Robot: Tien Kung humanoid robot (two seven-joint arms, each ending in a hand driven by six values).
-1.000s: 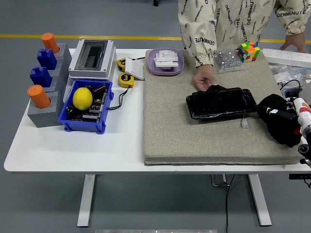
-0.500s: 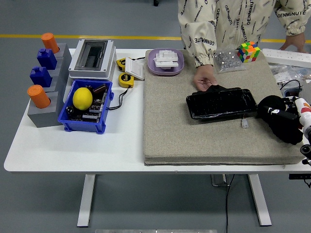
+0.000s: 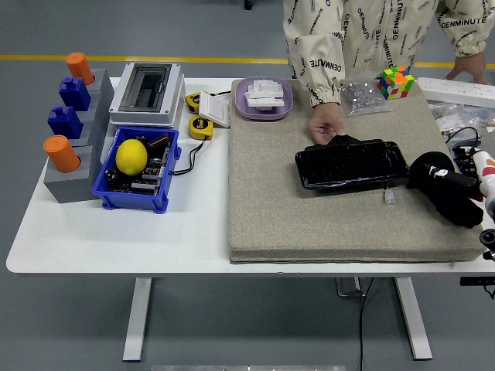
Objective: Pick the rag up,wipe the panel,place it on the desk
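Bright, even overhead light; soft faint shadows; glare on glossy black panel (image 3: pixel 352 164); sharp focus throughout.

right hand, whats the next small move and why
Probably open the right hand wider and draw it up and away to the right. It sits just off the panel's right end on the grey mat, covered in what looks like a black rag, though I can't tell for sure. A person's hand steadies the panel's far edge.

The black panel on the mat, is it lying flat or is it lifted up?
Lying flat. The black panel rests face up on the grey mat, and a person's hand holds its far edge.
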